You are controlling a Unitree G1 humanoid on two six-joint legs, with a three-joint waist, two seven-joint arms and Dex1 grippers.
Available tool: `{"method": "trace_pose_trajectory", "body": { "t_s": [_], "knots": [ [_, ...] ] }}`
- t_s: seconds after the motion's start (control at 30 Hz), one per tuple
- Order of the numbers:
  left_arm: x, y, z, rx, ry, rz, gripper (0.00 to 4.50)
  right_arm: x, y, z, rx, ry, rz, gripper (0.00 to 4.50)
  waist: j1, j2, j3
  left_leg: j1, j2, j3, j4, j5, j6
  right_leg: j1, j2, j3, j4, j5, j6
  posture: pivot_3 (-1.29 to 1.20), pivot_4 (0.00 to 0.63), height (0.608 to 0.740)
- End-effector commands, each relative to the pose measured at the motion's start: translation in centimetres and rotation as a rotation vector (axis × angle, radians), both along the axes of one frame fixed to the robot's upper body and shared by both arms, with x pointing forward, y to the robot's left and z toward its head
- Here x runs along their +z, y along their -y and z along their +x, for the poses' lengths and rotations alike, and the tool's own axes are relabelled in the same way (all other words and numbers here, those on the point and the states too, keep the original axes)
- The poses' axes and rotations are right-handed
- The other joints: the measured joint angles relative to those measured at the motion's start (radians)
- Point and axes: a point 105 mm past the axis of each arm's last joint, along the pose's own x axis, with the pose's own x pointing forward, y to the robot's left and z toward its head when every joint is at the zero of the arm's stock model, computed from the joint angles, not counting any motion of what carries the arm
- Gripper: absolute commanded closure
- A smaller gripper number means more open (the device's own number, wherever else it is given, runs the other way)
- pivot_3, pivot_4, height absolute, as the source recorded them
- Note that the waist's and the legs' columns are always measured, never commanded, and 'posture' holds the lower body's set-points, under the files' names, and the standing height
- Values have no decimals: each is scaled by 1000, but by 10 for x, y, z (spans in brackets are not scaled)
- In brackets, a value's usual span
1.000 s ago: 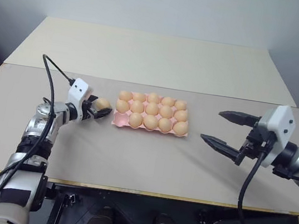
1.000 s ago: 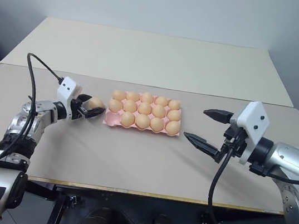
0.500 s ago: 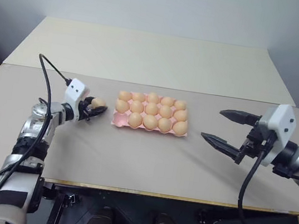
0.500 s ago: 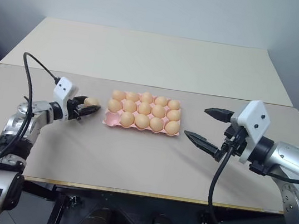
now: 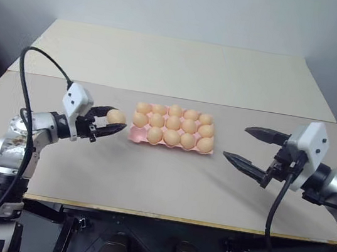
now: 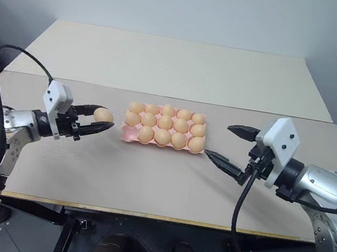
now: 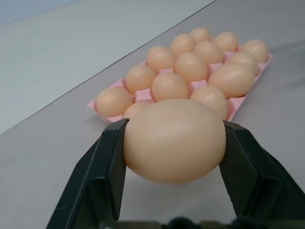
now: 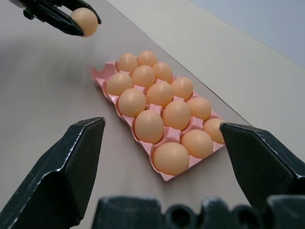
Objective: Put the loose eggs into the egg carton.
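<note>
L gripper (image 5: pixel 113 123) has clamped on the egg (image 5: pixel 116 116) and lifted it off the table (image 5: pixel 147 186) — steer to carton (image 5: pixel 173 127)'s empty corner cup; R gripper (image 5: pixel 249 147) idle, jaws wide.

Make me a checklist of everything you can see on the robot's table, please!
Surface: pale table, a seam across it.
Job's things: pink egg carton holds fourteen eggs; near-left corner cup free. One loose egg held off the table.
Clutter: nothing seen.
Grippers: left gripper shut on the loose egg; right gripper open, holding nothing.
Cables: black cable loops over left arm; another hangs from right.
Surroundings: plain wall behind.
</note>
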Motion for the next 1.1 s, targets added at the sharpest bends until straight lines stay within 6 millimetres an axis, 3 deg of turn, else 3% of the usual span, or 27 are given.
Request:
{"method": "trace_pose_trajectory", "body": {
  "t_s": [0.03, 0.2, 0.3, 0.4, 0.6, 0.77, 0.87, 1.0, 1.1],
  "knots": [
    [3, 12, 4, -35, 19, 26, 1993, 11, -4, -4, 16, 38, 12, 0, 0, 0, 0, 0, 0, 0, 0, 0, 0, 0, 0, 0, 0, 0, 0, 0, 150, 740],
    [-9, 25, 15, -60, -5, 79, 1993, 9, -3, -7, 5, 35, 13, 0, -1, 0, 0, 0, 0, 0, 0, 0, 0, 0, 0, 0, 0, 0, 0, 0, 150, 740],
    [-12, 26, 18, -69, -12, 109, 1012, 10, -4, -8, 3, 36, 15, 0, -5, 0, 0, 0, 0, 0, 0, 0, 0, 0, 0, 0, 0, 0, 0, 0, 150, 740],
    [0, 23, 18, -74, 18, 99, 67, 11, -2, -8, -7, 38, 19, 0, -5, 0, 0, -1, 0, 0, 0, 0, 0, -1, 0, 0, 0, 0, 0, 0, 150, 740],
    [24, -1, 15, 0, 86, 85, 25, 9, -2, -6, -7, 35, 23, 0, -6, 0, 0, -1, 0, 0, 0, 0, 0, -1, 0, 0, 0, 0, 0, 0, 150, 740],
    [48, -43, -18, 37, 92, 91, 25, 10, -1, -2, 11, 33, 21, 0, -23, 0, 0, -1, 1, 0, -1, 0, 0, -1, 1, 0, 0, 0, 0, 0, 150, 740],
    [62, -67, -53, 65, 75, 99, 25, 6, 3, 2, 14, 18, 14, 0, -29, 0, 0, 0, 1, 0, -1, 0, 0, -1, 1, 0, 0, 0, 0, 0, 150, 740],
    [73, -74, -86, 89, 62, 81, 25, 4, 8, 4, 23, -17, 21, 0, -26, 0, 0, 1, 2, 0, -1, 0, 0, -1, 0, 1, 0, 0, 0, 0, 150, 740],
    [71, -72, -96, 131, 54, 44, 25, 1, 11, 6, 30, -33, 7, 0, -15, 0, 0, 2, 1, 0, -1, 0, 0, 2, 0, 0, -1, 0, 0, 0, 150, 740]
  ]
}}
